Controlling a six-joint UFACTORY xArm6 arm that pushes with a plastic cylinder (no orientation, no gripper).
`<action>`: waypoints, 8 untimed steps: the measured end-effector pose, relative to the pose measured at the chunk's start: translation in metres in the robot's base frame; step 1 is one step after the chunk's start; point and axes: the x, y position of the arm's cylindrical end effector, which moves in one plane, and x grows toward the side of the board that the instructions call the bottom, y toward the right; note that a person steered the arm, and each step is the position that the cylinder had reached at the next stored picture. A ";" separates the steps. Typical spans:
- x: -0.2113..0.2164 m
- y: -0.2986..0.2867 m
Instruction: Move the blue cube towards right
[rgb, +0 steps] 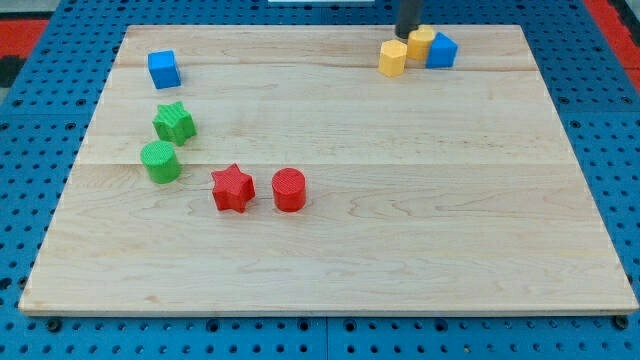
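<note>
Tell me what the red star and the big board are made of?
The red star looks like matte plastic, probably 3D-printed: fine ridges line its sides. The board looks like pale, smooth wood: grain streaks and plank seams run across it. My tip is far off, behind the yellow blocks.

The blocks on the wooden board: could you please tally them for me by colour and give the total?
Blue: 2, a blue cube at the view's top left and a blue block at the top right
Yellow: 2, yellow block and a second yellow block, just below my tip
Green: 2, green star and green cylinder
Red: 2, red star and red cylinder
Total: 8
</note>
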 end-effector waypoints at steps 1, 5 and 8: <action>-0.007 -0.049; 0.016 -0.274; 0.009 -0.271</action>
